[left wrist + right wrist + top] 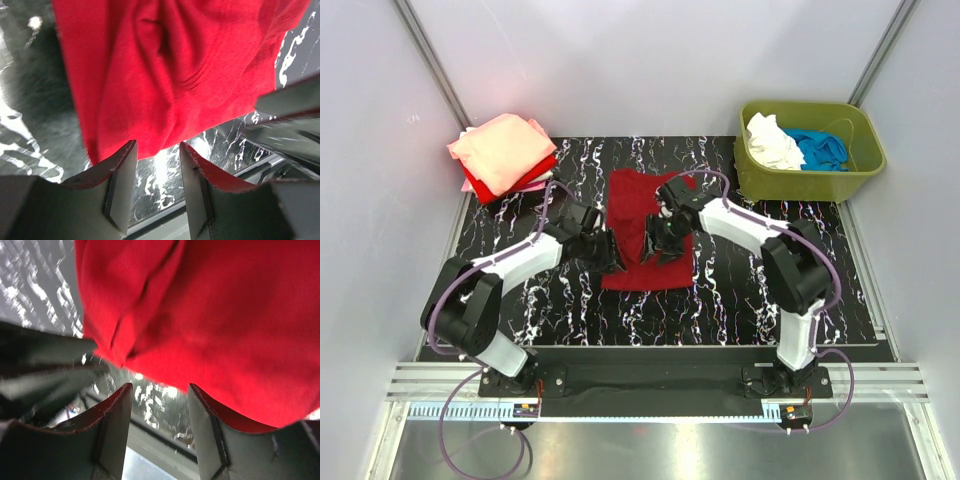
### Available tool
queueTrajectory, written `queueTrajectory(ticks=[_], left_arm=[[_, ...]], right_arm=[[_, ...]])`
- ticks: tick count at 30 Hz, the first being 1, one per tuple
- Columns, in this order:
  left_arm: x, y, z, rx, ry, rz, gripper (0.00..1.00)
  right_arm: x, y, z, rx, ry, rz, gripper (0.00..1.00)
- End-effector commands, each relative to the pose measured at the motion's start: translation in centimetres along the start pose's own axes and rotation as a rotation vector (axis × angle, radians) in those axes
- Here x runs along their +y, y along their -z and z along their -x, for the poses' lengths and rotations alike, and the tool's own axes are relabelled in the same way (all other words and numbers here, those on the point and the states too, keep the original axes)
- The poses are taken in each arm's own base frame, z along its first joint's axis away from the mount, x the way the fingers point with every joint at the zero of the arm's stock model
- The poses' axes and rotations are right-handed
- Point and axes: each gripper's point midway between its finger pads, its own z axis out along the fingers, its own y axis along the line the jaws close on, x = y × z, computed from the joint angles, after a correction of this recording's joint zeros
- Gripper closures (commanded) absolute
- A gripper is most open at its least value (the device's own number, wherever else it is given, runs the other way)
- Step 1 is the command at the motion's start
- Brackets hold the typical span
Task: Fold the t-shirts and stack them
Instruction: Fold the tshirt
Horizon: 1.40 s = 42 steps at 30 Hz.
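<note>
my left hand (157,150) open, empty, tips at the dark red shirt (632,195) edge | my right hand (160,390) open, empty, over its middle | shirt lies rumpled mid-way on the surface (720,300), but I can pinch both sides for a fold | folded stack (500,150) far left, where it likely goes

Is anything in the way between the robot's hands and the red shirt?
No, nothing visible is in the way. The left hand and the right hand are both open and right at the dark red t-shirt, the left at its left edge, the right over its middle.
</note>
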Motion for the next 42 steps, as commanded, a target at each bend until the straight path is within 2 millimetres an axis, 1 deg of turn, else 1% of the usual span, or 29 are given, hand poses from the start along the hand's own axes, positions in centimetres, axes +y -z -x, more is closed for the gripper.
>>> queueTrajectory(ticks=[1,4,5,7,8,10,12,13,15,16,18,19,20,21,22,23,24,26,28,29,30,31,32,33,34,35,36,39,42], left_arm=[[-1.4,-1.1,1.3,-0.041,-0.006,-0.056,0.57],[-1.1,-1.6,1.0,-0.029,-0.002,-0.052,0.58],[-1.0,-1.7,0.9,-0.026,-0.003,-0.050,0.58],[-0.7,-2.0,0.7,-0.019,-0.003,-0.040,0.58],[-0.6,-2.0,0.7,-0.018,-0.005,-0.039,0.59],[-0.3,-2.3,0.4,-0.012,-0.006,-0.032,0.59],[0.0,-2.5,0.1,-0.002,-0.006,-0.033,0.59],[0.3,-2.7,-0.2,0.005,-0.003,-0.027,0.60],[0.4,-2.8,-0.6,0.012,0.001,-0.033,0.60],[0.7,-3.0,-1.0,0.019,0.005,-0.031,0.60],[0.8,-3.1,-1.3,0.026,0.005,-0.034,0.60],[1.1,-3.2,-1.7,0.035,0.008,-0.029,0.60],[1.2,-3.2,-1.9,0.039,0.008,-0.027,0.60],[1.4,-3.2,-2.0,0.042,0.009,-0.023,0.61],[1.5,-3.2,-2.2,0.045,0.009,-0.020,0.61],[1.5,-3.1,-2.2,0.045,0.009,-0.022,0.61],[1.4,-3.0,-2.4,0.048,0.009,-0.020,0.61],[1.2,-2.6,-2.2,0.037,-0.002,-0.017,0.62],[1.1,-2.1,-1.9,0.027,-0.009,-0.012,0.61],[1.1,-1.9,-1.6,0.016,-0.017,-0.003,0.61],[1.1,-1.7,-1.6,0.020,-0.018,0.004,0.60],[0.7,-1.5,-0.9,0.007,-0.025,0.001,0.60],[0.7,-1.4,-0.6,0.001,-0.033,0.009,0.60],[0.6,-1.3,-0.5,0.007,-0.035,0.016,0.61],[0.0,-1.3,0.3,-0.005,-0.040,0.011,0.61],[-0.2,-1.2,0.3,-0.001,-0.043,0.007,0.61],[-0.6,-1.0,0.7,-0.009,-0.044,0.002,0.61],[-0.9,-0.5,0.9,-0.020,-0.044,0.001,0.61],[-1.1,0.3,0.9,-0.041,-0.037,-0.010,0.61]], right_arm=[[-0.1,-1.5,1.1,-0.009,0.002,-0.055,0.45],[-0.3,-2.7,1.9,0.003,0.003,-0.071,0.45],[0.1,-2.7,2.6,-0.008,0.012,-0.068,0.46],[-0.6,-3.5,3.0,0.006,0.022,-0.101,0.46],[0.0,-3.4,3.8,-0.009,0.037,-0.095,0.46],[-0.7,-4.1,4.0,0.010,0.049,-0.128,0.46],[-0.6,-4.0,5.2,0.004,0.071,-0.146,0.46],[0.0,-3.4,7.0,-0.038,0.086,-0.147,0.45],[-1.1,-3.6,8.0,-0.033,0.084,-0.190,0.45],[-0.5,-2.4,10.5,-0.088,0.085,-0.178,0.45],[-1.7,-2.4,12.1,-0.088,0.065,-0.198,0.45],[-1.2,-0.5,15.3,-0.168,0.059,-0.182,0.45],[-2.6,-1.1,15.8,-0.148,0.031,-0.212,0.45],[-3.2,-0.6,17.1,-0.172,0.020,-0.224,0.44],[-1.6,1.7,19.9,-0.261,0.036,-0.185,0.44],[-3.8,1.5,20.5,-0.242,-0.006,-0.209,0.44],[-3.9,2.3,21.2,-0.261,-0.020,-0.194,0.44],[-3.3,5.6,22.6,-0.325,-0.026,-0.161,0.44],[-2.0,8.3,22.2,-0.370,0.003,-0.142,0.44],[-1.4,8.8,21.6,-0.375,0.016,-0.120,0.44],[-2.8,6.7,18.8,-0.293,0.002,-0.140,0.44],[-2.2,7.3,18.0,-0.309,0.017,-0.124,0.45],[0.1,10.1,17.9,-0.390,0.059,-0.074,0.45],[1.3,9.8,16.3,-0.377,0.077,-0.058,0.46],[1.4,9.4,14.2,-0.356,0.087,-0.058,0.46],[1.7,9.0,13.1,-0.341,0.098,-0.062,0.46],[2.2,7.2,10.6,-0.286,0.117,-0.073,0.46],[2.8,5.3,8.0,-0.228,0.127,-0.076,0.47],[2.0,2.3,5.4,-0.156,0.098,-0.078,0.48]])
